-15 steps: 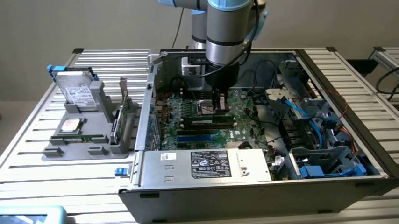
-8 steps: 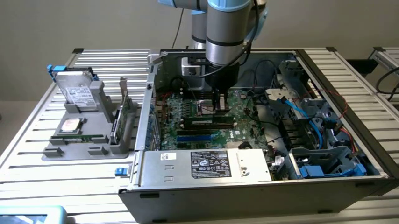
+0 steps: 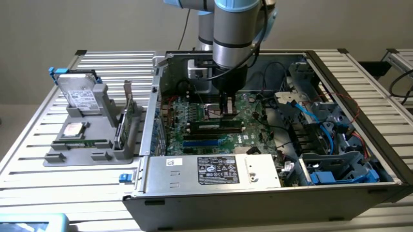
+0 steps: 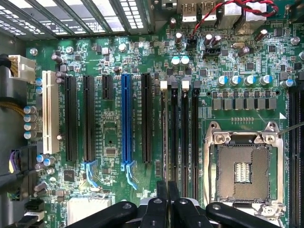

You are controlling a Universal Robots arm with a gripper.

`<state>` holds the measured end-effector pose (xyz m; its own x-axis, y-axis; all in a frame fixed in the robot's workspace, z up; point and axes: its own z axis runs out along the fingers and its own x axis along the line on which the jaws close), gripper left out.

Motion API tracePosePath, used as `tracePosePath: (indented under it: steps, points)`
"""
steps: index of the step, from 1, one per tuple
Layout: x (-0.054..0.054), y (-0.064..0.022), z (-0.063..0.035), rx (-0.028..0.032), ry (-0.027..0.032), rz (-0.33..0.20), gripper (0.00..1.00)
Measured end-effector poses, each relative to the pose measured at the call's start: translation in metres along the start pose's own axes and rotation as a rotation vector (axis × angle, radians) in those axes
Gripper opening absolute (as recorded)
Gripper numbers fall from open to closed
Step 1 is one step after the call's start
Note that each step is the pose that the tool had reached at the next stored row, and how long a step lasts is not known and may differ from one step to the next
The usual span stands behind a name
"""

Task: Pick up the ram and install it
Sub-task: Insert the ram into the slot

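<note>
An open computer case [image 3: 258, 208] sits on a slatted metal table [image 3: 29, 164]. A grey and blue robot arm [image 3: 235, 34] comes straight down into the case from 12 o'clock.

Its jaws are almost together, pinched on the top edge of the ram [image 3: 218, 126], a long, narrow, dark green stick with black chips. The ram stands on edge at the memory slots of the green motherboard [image 3: 258, 108], near the middle of the case. I cannot tell how deep it sits. At 6 o'clock from the ram is a silver metal box [image 3: 258, 171] with a printed label.

In the wrist view the jaws hang over four black memory slots [image 4: 184, 133]. A blue expansion slot [image 4: 126, 118] lies on one side of them and an empty processor socket [image 4: 243, 168] on the other.

At 9 o'clock from the case, a grey tray [image 3: 71, 157] holds an upright hard drive [image 3: 81, 94] and a green expansion card [image 3: 131, 116].
</note>
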<state>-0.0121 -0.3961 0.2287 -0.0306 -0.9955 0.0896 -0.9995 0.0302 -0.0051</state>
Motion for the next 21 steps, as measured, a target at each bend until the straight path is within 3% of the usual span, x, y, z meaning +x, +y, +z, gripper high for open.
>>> tracePosePath:
  steps: [19,21]
  points:
    - [-0.0006,0.0001,0.0049,0.0,-0.0001,0.0,0.12]
    - [-0.0006,0.0001,0.0045,0.0,-0.0002,0.0,0.2]
